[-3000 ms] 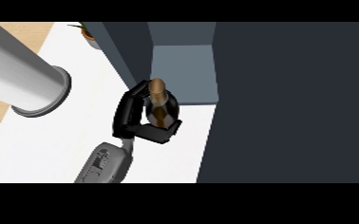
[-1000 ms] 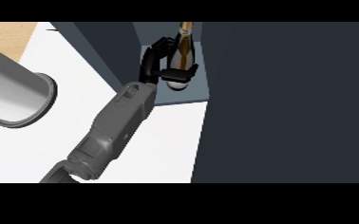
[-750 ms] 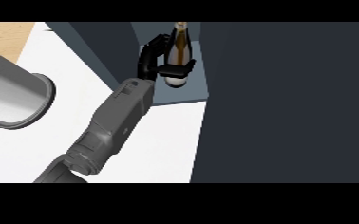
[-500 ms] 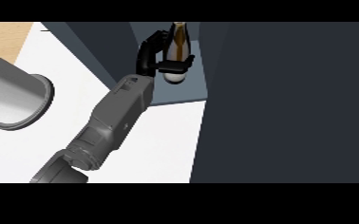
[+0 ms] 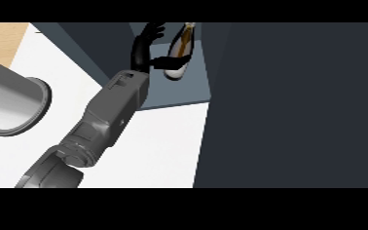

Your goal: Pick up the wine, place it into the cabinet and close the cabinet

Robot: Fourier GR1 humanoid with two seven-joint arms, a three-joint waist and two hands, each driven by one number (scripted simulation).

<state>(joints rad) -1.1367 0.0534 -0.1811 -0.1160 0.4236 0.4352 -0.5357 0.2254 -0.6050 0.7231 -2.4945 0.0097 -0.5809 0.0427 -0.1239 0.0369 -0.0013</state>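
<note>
- Where the cabinet [image 5: 173,95] stands open at the desk's [image 5: 158,141] far edge, the wine bottle [image 5: 181,46] sits inside on its floor, leaning, with its neck toward the back.
- The left hand [image 5: 141,53] is just left of the bottle. Its fingers [image 5: 151,31] are straightened, spread and off the glass, and only the thumb lies across the bottle's lower body.
- A grey round vessel [image 5: 18,102] sits at the desk's left edge.

Glossy wine [image 5: 183,41], matt cabinet [image 5: 287,102], perhaps metal cylinder [image 5: 18,105]
</note>
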